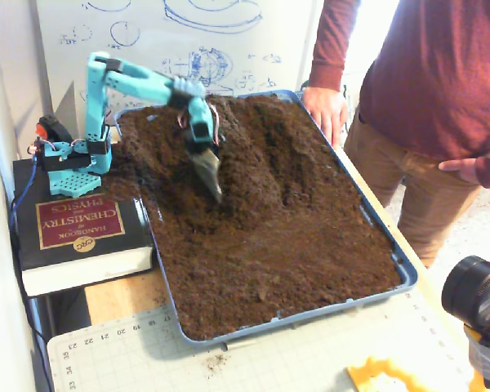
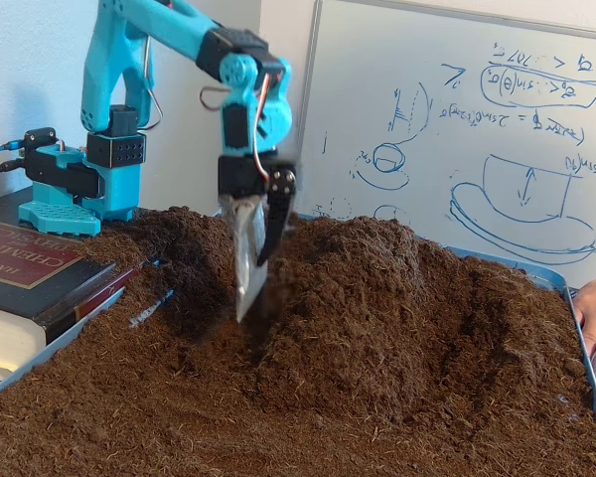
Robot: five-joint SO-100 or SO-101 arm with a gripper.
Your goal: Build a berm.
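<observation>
The berm (image 1: 257,151) is a raised ridge of dark crumbly soil running from the back of the blue tray (image 1: 376,237) toward its middle; in the low fixed view the berm (image 2: 377,268) rises right of the arm. My cyan arm's gripper (image 1: 210,181) hangs point-down at the ridge's left flank. In the low view the gripper (image 2: 252,288) has its long shiny scoop finger (image 2: 245,253) raised clear of the soil, and the short black finger (image 2: 275,204) leans against it. It looks shut, with nothing held.
A thick chemistry book (image 1: 80,233) lies left of the tray under the arm's base (image 1: 69,159). A person's hand (image 1: 327,110) rests on the tray's far right rim. A camera (image 1: 474,298) and cutting mat (image 1: 253,359) lie in front. A small bit of the blue tray shows through the soil.
</observation>
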